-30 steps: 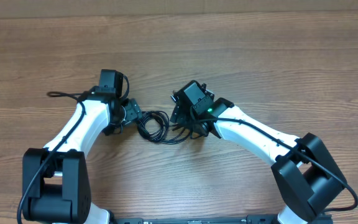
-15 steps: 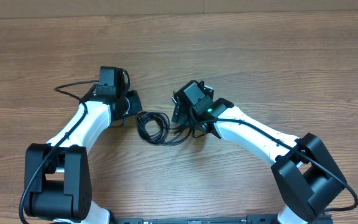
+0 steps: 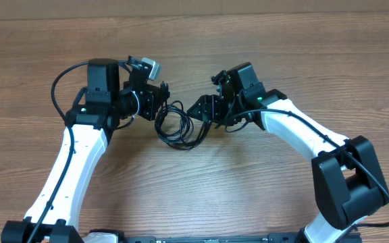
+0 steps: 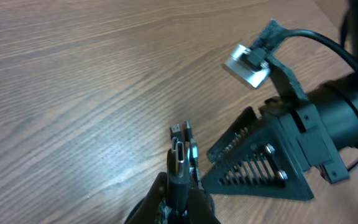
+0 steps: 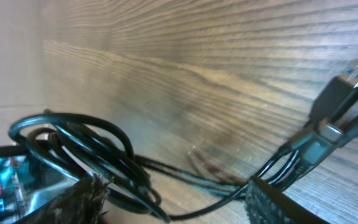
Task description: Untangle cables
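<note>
- Cables (image 3: 174,128) show as a loose black coil of several thin loops over the middle of the wooden worktop (image 3: 282,47), between my two arms.
- From overhead I cannot tell whether the coil rests fully on the wood or hangs partly lifted.
- My left pincer (image 4: 179,202) is clamped tight on a small plug (image 4: 179,158). The fingers meet around its black body, and its silver-rimmed tip sticks out beyond them, pointing away from the wrist camera.
- From above, the left pincer sits at the upper left edge of the coil, and one strand leads from it down into the loops.
- My right pincer (image 3: 204,108) is at the coil's upper right edge, near the left one but not touching it.
- In the left wrist view, one ribbed black finger of the right pincer lies just beside the held plug, on its right.
- The right wrist view shows the right pincer's two fingers standing well apart.
- Thin strands cross the gap between them, running from the looped bundle (image 5: 73,140) on the left to a pair of larger plugs (image 5: 347,78) on the right, one of them with a blue insert.
- I cannot tell whether either right finger presses on those strands; nothing looks pinched there.
</note>
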You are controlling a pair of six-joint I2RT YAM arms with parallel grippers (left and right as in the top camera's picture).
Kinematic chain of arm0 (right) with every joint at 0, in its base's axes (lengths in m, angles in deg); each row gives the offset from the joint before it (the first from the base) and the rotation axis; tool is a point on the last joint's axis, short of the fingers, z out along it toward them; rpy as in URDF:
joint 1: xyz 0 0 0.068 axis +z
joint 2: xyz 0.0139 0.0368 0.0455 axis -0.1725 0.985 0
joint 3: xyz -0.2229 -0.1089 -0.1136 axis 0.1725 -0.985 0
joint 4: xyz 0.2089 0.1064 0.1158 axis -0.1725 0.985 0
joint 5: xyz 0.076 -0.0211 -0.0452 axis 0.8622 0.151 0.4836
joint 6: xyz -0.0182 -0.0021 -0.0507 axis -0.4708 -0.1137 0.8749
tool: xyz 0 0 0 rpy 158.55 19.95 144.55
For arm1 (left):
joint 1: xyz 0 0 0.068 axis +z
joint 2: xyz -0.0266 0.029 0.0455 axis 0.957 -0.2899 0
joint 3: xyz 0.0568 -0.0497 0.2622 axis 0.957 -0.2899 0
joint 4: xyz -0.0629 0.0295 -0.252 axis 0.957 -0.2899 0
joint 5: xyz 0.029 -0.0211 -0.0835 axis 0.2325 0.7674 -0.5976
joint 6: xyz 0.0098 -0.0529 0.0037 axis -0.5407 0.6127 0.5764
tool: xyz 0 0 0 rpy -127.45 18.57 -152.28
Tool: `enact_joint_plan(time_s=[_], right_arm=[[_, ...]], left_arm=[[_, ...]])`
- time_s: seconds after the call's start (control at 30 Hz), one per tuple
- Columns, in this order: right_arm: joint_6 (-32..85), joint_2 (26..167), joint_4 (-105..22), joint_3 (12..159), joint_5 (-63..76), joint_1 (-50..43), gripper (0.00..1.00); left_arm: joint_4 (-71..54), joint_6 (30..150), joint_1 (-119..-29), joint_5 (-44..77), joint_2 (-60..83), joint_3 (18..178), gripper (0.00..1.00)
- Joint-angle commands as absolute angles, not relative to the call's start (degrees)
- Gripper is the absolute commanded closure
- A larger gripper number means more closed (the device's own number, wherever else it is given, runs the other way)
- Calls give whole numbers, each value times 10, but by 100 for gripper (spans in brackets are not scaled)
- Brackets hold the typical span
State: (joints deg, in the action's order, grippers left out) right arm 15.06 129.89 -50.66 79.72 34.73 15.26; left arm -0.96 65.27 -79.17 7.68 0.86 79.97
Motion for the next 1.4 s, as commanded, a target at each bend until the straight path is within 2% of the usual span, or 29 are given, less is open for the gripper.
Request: enact_joint_plan(time_s=[0.0,0.03,0.1,0.17,0.27,0.33,0.5,0.7,0.83,0.9,0.97,1.13,1.17,1.2,1.23,1.33,1.37], right_arm=[[170,1285,-500,794,377,148,30],[166,1285,-484,794,352,148,29],[164,1285,-474,794,343,148,29],[107,1285,-457,794,323,149,30],[-59,1285,-398,794,232,149,43],[-104,1285,-382,794,231,150,47],[-174,1285,-379,794,222,182,52],[-394,1285,-380,794,100,279,51],[-481,1285,-388,794,55,313,51],[-497,1285,-397,794,48,317,51],[-530,1285,-420,794,27,322,51],[-551,1285,-480,794,6,332,53],[-558,1285,-480,794,2,337,55],[-557,1285,-480,794,-10,344,55],[-557,1285,-478,794,-18,348,57],[-557,1285,-454,794,-17,375,60],[-557,1285,-442,794,-17,382,60]], left_arm=[[-36,678,-796,96,17,813,96],[-60,722,-796,175,7,813,96],[-73,764,-795,226,-3,813,96],[-92,890,-795,303,-27,813,96],[-101,1018,-795,329,-72,813,96],[-101,1045,-795,340,-103,813,96],[-89,1047,-793,391,-143,813,96],[-73,1053,-751,400,-147,813,96],[-82,1099,-711,395,-161,812,96],[-80,1102,-701,369,-169,812,93],[-71,1102,-702,334,-182,812,96],[-66,1102,-702,335,-187,812,96],[-66,1101,-702,335,-187,812,93],[-64,1090,-702,333,-186,812,84],[-60,1077,-702,326,-186,812,82],[-32,995,-702,275,-186,812,84],[-32,988,-702,275,-186,812,78]])
